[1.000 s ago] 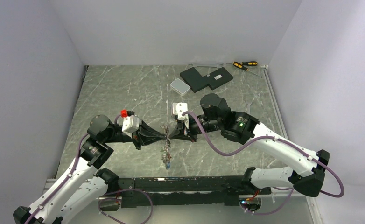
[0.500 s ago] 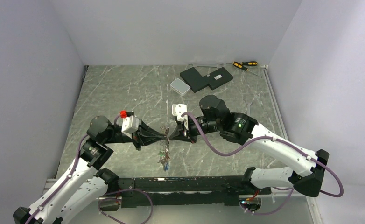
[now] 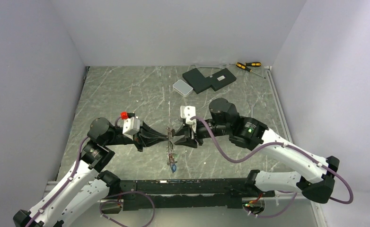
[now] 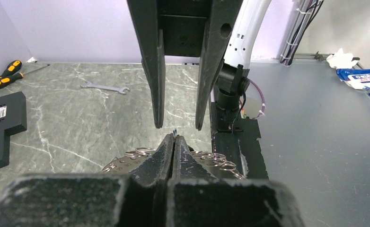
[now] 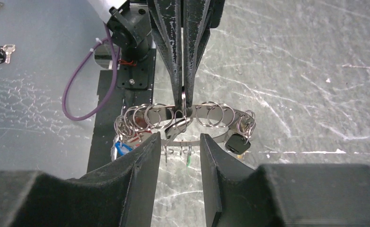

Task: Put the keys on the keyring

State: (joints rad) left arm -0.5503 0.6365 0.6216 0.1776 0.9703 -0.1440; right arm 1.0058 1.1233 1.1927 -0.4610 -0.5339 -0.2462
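Observation:
My left gripper [image 3: 166, 137] is shut on the rim of the keyring [image 3: 170, 143] and holds it edge-on above the table. In the right wrist view the keyring [image 5: 221, 124] is a silver band carrying several small split rings. The keys hang from it: a black-headed one [image 5: 237, 144], a blue tag [image 5: 121, 147] and a green one [image 5: 189, 161]. They dangle below the ring in the top view [image 3: 172, 164]. My right gripper [image 3: 177, 138] is open and empty, its fingertips [image 5: 152, 142] just short of the ring. The left fingers [image 5: 183, 52] pinch the ring's top.
Black boxes [image 3: 209, 79] and a small white box [image 3: 182, 87] lie at the back, with screwdrivers [image 3: 248, 65] in the far right corner. A silver wrench [image 4: 103, 87] lies on the marble. A loose key [image 5: 3, 51] lies on the grey surface. The black rail [image 3: 188, 185] runs along the near edge.
My right arm has drawn back to the right, away from the ring. The left gripper has stayed put with the ring, and the hanging keys have swung slightly.

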